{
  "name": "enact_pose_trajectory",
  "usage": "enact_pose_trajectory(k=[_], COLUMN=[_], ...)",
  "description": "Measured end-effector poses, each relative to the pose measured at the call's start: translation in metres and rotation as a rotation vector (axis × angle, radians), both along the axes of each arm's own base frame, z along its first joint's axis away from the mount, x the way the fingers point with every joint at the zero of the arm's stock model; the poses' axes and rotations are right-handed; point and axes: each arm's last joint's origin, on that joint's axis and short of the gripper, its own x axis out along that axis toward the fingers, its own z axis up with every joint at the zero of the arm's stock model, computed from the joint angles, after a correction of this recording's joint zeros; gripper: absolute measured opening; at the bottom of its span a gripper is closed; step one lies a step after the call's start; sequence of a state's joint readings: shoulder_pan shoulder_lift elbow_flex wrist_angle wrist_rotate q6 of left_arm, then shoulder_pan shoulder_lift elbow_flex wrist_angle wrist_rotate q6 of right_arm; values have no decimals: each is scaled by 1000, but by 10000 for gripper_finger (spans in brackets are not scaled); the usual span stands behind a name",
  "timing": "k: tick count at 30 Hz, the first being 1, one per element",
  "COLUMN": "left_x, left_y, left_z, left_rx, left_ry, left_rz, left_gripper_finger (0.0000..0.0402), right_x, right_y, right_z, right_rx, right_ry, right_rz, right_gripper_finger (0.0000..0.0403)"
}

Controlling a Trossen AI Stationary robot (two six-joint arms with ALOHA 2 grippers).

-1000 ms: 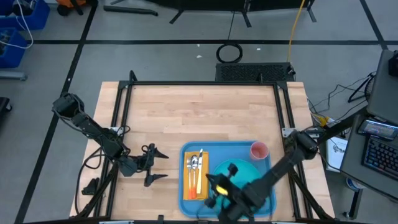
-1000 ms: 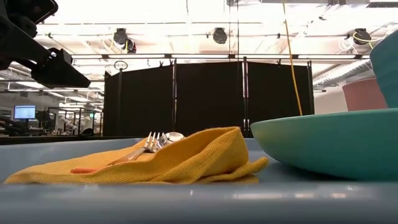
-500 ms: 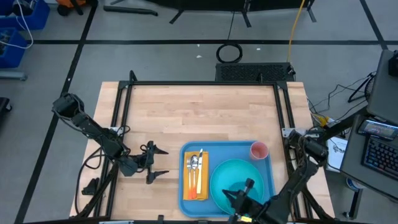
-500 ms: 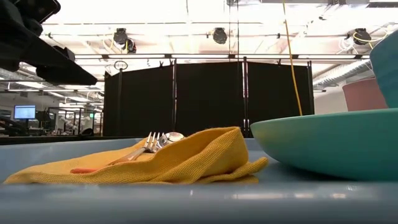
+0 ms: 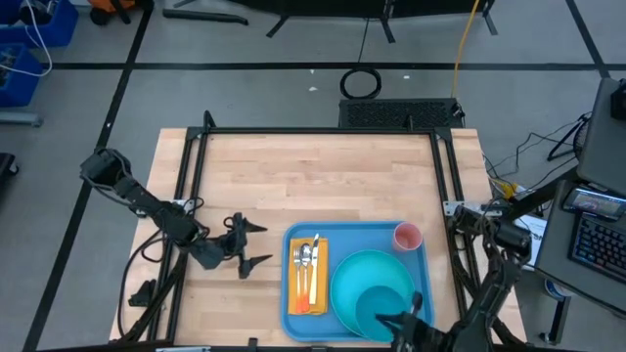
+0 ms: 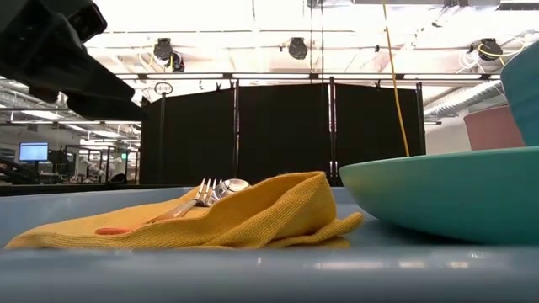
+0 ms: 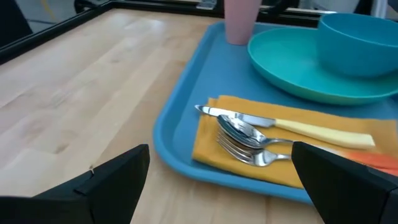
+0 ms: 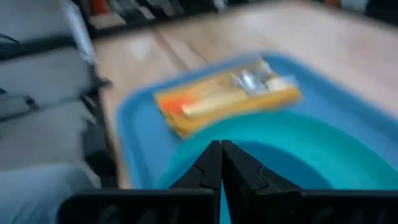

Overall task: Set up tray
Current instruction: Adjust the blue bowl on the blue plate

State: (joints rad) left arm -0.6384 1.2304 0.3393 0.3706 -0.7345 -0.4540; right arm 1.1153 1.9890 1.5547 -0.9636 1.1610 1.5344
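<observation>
The blue tray point(image 5: 293, 308) lies flat at the table's near edge, right of centre. On it rest a folded orange napkin point(image 5: 309, 279) carrying a fork, a spoon and a knife point(image 7: 249, 134), a teal plate point(image 5: 367, 269) with a teal bowl point(image 5: 386, 308) on it, and a pink cup point(image 5: 407, 236). My left gripper point(image 5: 258, 244) hovers open over bare wood just left of the tray, pointing at it point(image 7: 221, 152). My right gripper point(image 5: 416, 308) is shut above the bowl point(image 8: 221, 144).
A black frame point(image 5: 323, 131) runs around the tabletop. Bare wood point(image 5: 323, 186) fills the far half and the strip left of the tray. The tray's near rim point(image 6: 269, 273) sits close to the low camera.
My right gripper has drawn back from near the napkin toward the table's near right corner, uncovering the plate and bowl. My left gripper has shifted slightly toward the far edge and the tray, staying open. The things on the tray have stayed put.
</observation>
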Motion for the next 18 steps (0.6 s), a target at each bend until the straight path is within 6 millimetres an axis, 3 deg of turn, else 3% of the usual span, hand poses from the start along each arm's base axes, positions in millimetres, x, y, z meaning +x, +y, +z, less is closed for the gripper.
enact_pose_trajectory(k=[8,18], left_x=[3,4], left_y=[6,5], left_z=[0,0], left_rx=[-3,-24], left_ry=[0,14], left_rz=[32,-9], left_gripper_finger=[397,397], right_x=[32,51], right_y=[-42,-61], right_z=[22,29], right_rx=[273,471], right_ry=[350,525], right_rz=[-146,-201], right_gripper_finger=[0,0])
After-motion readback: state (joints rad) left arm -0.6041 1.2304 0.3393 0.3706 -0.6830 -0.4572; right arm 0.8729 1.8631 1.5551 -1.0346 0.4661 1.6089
